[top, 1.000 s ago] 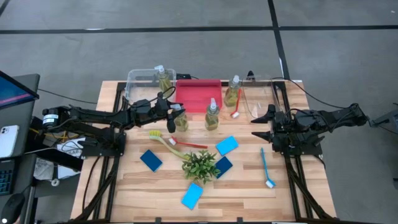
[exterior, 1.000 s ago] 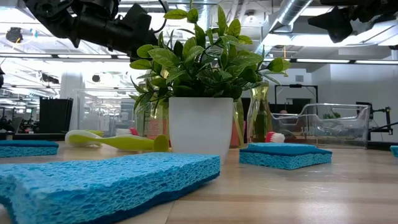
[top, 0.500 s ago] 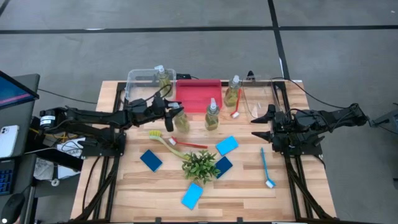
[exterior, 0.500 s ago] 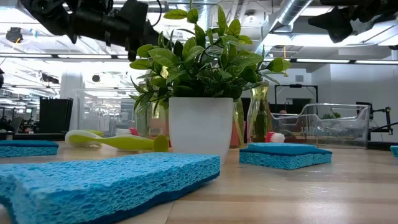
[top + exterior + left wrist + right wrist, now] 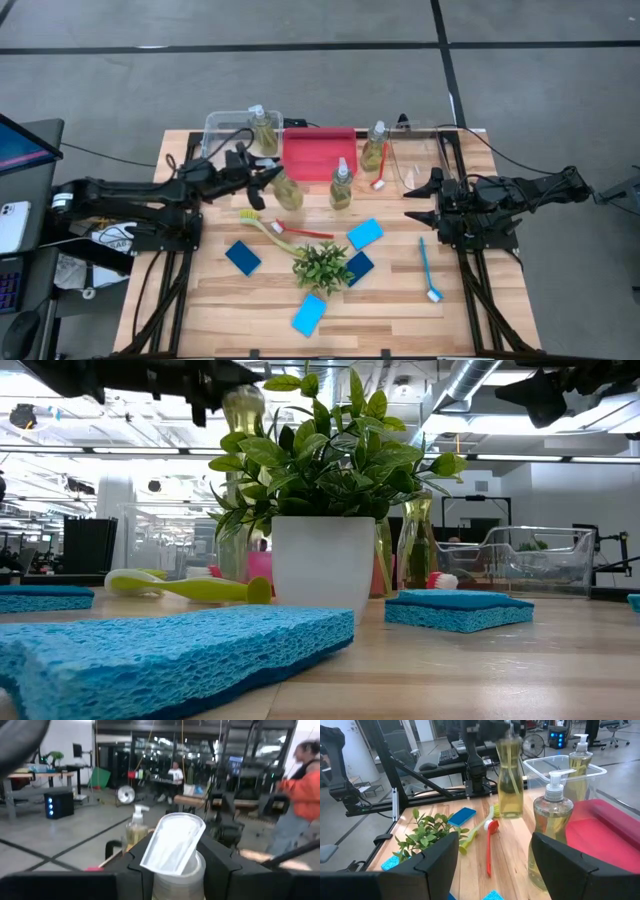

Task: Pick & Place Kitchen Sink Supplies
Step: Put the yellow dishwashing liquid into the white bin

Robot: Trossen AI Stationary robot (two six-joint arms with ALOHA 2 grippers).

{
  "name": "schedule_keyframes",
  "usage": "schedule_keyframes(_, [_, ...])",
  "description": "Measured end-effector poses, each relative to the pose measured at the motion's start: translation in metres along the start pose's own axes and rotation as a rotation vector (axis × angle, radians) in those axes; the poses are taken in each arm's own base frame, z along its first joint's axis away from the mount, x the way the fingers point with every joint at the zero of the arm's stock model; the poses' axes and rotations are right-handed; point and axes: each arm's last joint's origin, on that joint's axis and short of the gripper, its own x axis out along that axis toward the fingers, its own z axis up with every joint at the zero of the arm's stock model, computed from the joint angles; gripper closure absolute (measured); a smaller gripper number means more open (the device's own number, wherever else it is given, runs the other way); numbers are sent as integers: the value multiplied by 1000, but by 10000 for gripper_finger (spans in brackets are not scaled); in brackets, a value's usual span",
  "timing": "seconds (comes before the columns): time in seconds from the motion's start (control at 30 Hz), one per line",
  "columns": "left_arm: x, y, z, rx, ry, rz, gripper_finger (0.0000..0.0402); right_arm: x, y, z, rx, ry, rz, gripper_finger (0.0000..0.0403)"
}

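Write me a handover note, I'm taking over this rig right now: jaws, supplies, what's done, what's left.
Left gripper: jaws shut on a bottle, lifted off the table.
Right gripper: jaws open, empty, waiting at the right edge.
Done: one bottle sits in the clear bin.
Left: two bottles by the red bin, four sponges, and the yellow, red and blue brushes.

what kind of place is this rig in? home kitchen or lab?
Most likely a lab or open workshop, not a kitchen. The wooden table stands on a bare grey floor; exposed ceiling ducts and desks with equipment show beyond it, and a person walks past.
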Motion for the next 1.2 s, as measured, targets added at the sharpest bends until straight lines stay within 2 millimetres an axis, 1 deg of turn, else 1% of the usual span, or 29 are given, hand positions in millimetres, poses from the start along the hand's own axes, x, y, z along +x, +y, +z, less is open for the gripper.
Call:
schedule_keyframes(0.23, [-18,3,22,-23,-105,3,288,0,0,0,0,0,0,158])
schedule_keyframes(0.5, [-37,8,42,-27,-208,86,289,0,0,0,1,-1,0,158])
schedule_keyframes(0.63, [-47,12,50,-2,-251,183,285,0,0,0,1,-1,0,158])
schedule_keyframes(0.83, [-58,18,57,64,-274,358,289,0,0,0,1,-1,0,158])
schedule_keyframes(0.97, [-62,21,60,102,-270,477,289,0,0,0,1,-2,0,158])
schedule_keyframes(1.2, [-67,27,66,158,-283,635,289,0,0,1,2,-6,1,158])
